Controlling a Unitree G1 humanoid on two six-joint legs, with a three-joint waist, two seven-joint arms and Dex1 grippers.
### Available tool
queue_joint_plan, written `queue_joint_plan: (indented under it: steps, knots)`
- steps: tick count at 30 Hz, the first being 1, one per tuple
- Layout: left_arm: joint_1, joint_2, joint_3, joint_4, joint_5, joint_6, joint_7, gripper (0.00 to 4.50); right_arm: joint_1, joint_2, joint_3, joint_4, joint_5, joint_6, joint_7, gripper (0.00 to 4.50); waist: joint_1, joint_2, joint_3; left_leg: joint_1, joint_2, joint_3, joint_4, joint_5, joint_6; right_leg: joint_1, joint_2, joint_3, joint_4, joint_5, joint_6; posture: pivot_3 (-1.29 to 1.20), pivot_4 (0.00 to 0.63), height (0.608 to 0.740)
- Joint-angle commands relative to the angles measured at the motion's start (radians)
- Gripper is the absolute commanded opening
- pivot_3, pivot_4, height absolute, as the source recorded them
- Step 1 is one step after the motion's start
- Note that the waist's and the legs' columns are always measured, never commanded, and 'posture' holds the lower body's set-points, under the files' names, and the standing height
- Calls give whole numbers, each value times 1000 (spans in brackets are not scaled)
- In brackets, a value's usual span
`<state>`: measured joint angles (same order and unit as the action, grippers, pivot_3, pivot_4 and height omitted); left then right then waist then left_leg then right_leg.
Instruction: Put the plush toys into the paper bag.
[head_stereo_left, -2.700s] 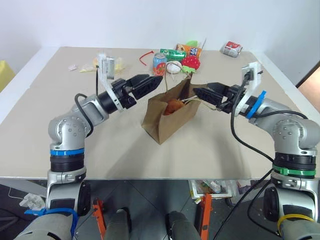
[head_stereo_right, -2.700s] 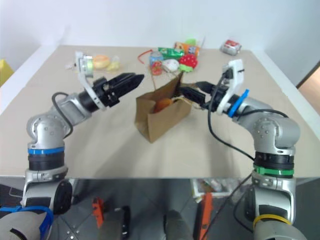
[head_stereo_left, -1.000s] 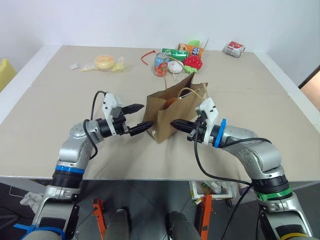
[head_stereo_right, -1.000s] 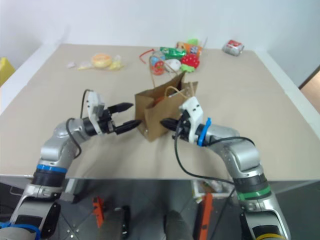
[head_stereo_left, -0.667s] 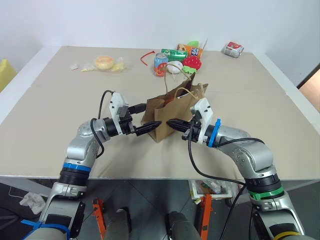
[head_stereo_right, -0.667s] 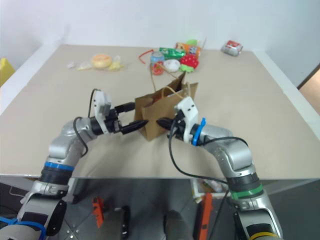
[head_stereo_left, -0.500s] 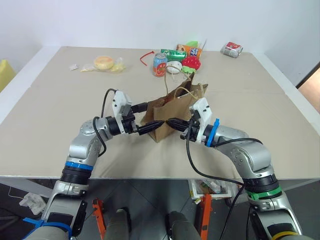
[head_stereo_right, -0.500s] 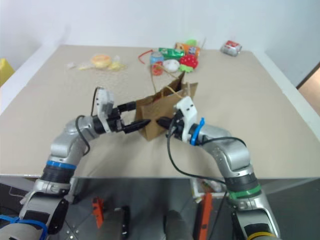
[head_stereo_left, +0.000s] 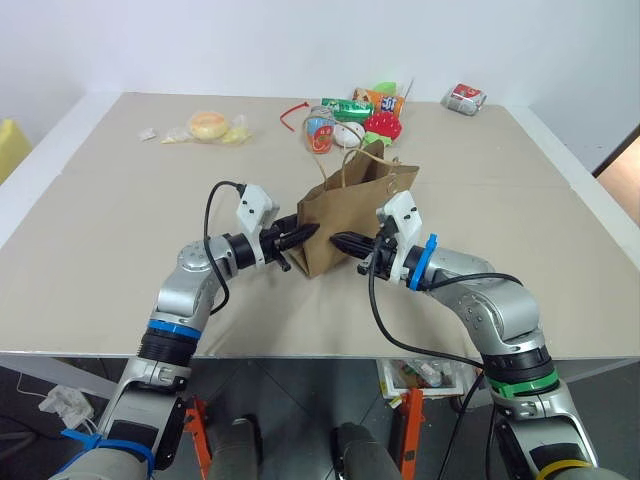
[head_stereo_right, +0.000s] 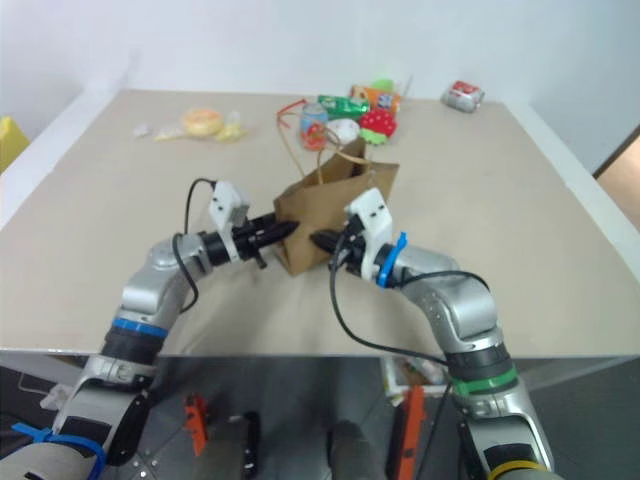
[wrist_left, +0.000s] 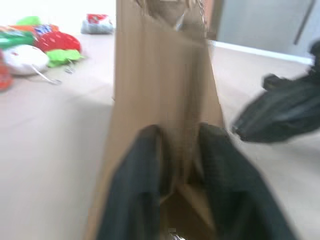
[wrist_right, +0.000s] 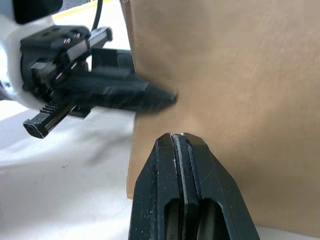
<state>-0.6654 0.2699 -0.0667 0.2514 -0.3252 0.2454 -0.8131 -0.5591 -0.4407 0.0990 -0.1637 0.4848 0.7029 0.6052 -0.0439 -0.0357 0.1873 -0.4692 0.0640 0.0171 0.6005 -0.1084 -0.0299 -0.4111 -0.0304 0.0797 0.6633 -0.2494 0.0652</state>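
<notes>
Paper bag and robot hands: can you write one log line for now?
paper bag: upright on table | left gripper: pinching bag's corner edge | right gripper: shut, against bag's side

The paper bag (head_stereo_left: 345, 222) stands upright at the middle of the frame, on the bench (head_stereo_left: 110, 250). The left tool (head_stereo_left: 303, 232) meets the bag's lower left edge; in the left wrist view its fingers (wrist_left: 137, 185) straddle that edge. The right tool (head_stereo_left: 337, 240) lies against the bag's lower right face. A cluster of small items (head_stereo_left: 355, 115) sits behind the bag at upper centre, a packet (head_stereo_left: 208, 126) at upper left, and another packet (head_stereo_left: 466, 97) at upper right.
</notes>
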Motion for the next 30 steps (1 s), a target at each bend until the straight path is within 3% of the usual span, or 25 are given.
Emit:
queue_joint_plan:
  steps: [1, 4, 7, 14, 18, 22, 30]
  knots:
    - [-23, -3, 20, -20, -11, 3, 4, 64, 2, -21, -53, -66, 13, 2, 3, 0, 0, 0, 0, 0, 0, 0, 0, 0, 0, 0, 0, 0, 0, 0, 0, 0, 150, 740]
    - [-27, 0, 24, -24, -18, 12, -2, 64, 25, -48, -114, -109, 65, 23, 26, 0, 0, 0, 0, 0, 0, 0, 0, 0, 0, 0, 0, 0, 0, 0, 0, 0, 150, 740]
    - [-25, 30, 38, -33, -33, 4, -45, 64, 80, -114, -267, -174, 190, 55, 91, 0, 1, 0, 0, 0, 0, 0, 0, 0, 0, 0, 0, 0, 0, 0, 0, 0, 150, 740]
    - [6, 212, 64, -33, -104, -39, -361, 64, 207, -333, -525, -149, 287, 93, 242, 0, 1, 0, 0, 0, 0, 0, 0, 0, 0, 0, 0, 0, 0, -1, -1, 0, 150, 740]
    - [-33, 262, 89, 40, -157, -9, -490, 64, 269, -418, -554, -118, 281, 99, 300, 0, -2, 1, 0, 2, 0, 1, -1, 0, 0, 1, -1, 0, 0, -4, -7, 0, 150, 740]
    - [-48, 271, 69, 103, -136, -39, -561, 64, 281, -428, -542, -125, 282, 97, 298, 0, -1, 1, 0, 3, 0, 0, 0, 0, 0, 2, -1, 0, 0, -4, -7, 0, 150, 740]
    - [-128, 225, 53, 384, 14, -325, -501, 64, 280, -403, -508, -193, 312, 114, 258, 0, 0, 1, 0, 3, 0, 0, 0, 0, 0, 2, -1, 0, 0, -4, -6, 0, 150, 740]
